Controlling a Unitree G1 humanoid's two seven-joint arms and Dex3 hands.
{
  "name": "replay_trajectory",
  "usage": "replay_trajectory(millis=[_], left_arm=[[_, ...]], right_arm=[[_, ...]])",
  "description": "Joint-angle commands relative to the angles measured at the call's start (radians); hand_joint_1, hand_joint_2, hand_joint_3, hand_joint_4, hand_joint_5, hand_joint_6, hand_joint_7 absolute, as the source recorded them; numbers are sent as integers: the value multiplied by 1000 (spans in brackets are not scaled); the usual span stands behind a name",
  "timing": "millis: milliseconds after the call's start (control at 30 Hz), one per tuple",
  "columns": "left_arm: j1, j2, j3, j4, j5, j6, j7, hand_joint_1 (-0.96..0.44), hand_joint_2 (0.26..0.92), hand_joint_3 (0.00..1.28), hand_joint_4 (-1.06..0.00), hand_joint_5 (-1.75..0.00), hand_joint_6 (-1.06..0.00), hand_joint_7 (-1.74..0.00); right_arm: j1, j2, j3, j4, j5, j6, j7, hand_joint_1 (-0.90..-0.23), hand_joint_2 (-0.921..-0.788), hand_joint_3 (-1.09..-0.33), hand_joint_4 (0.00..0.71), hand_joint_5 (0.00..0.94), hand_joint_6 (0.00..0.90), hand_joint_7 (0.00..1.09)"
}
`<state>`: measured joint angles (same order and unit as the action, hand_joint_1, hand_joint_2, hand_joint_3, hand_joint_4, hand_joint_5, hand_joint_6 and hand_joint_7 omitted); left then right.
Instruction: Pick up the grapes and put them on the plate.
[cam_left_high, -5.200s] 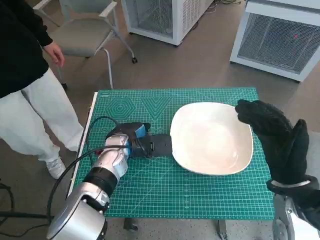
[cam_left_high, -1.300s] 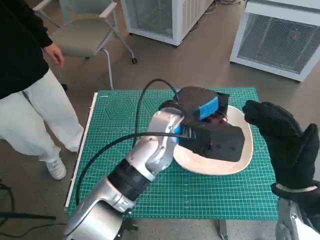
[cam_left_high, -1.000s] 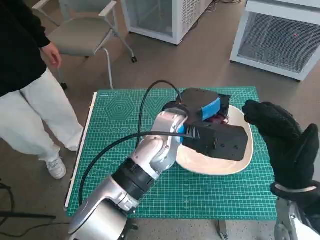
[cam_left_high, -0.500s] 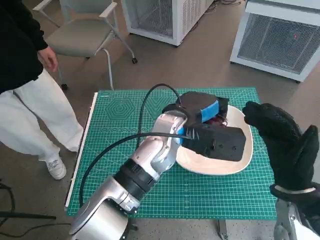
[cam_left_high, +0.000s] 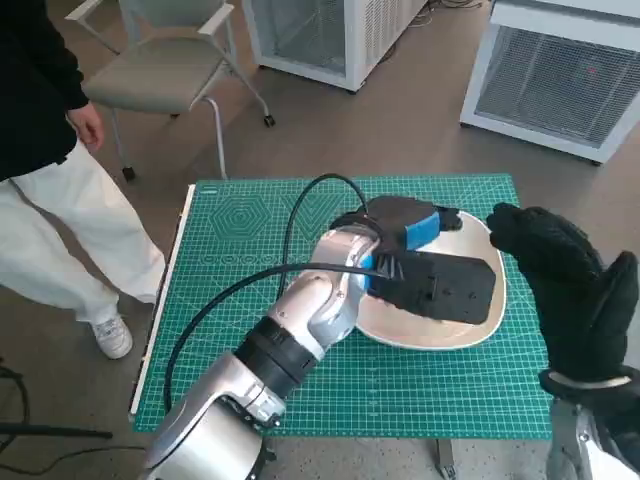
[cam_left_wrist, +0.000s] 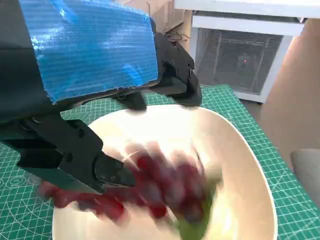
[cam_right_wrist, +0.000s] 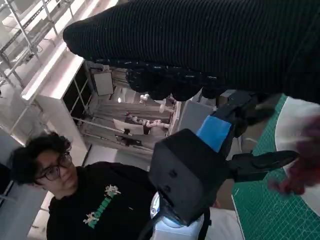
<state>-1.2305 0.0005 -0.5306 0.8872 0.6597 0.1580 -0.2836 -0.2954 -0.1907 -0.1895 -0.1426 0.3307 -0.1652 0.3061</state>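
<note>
Reaching across the green mat (cam_left_high: 250, 240) with the left hand (cam_left_high: 415, 255), hovering right over the white plate (cam_left_high: 478, 330). Spreading the black fingers (cam_left_wrist: 175, 65) apart there, gripping nothing. Showing up as a red blur in the left wrist view, the grapes (cam_left_wrist: 160, 187) falling toward the plate, just under those fingers and too smeared to tell whether touching it. Holding the gloved right hand (cam_left_high: 565, 290) upright beside the plate's right edge, fingers extended, carrying nothing. Standing off to the left of the table, a person (cam_left_high: 50, 180) in white trousers.
</note>
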Motion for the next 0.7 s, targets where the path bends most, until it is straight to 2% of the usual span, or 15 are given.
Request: replay_trajectory(millis=[33,367,700], left_arm=[[0,6,0,14,1,-41,51,-228,772,19,-159,-22,-300,-21],[25,14,31,59,-33,-128,152,-307,782,13,-175,-4,-291,-6],[99,80,125,20,-104,-256,279,-401,876,52,-183,-15,-299,-22]], right_arm=[[21,2,4,3,-5,12,-8,-558,-921,-575,437,75,90,698],[21,-1,5,4,-14,9,-7,-556,-921,-577,437,71,89,697],[19,-4,4,6,-14,10,-5,-556,-921,-578,438,69,88,699]])
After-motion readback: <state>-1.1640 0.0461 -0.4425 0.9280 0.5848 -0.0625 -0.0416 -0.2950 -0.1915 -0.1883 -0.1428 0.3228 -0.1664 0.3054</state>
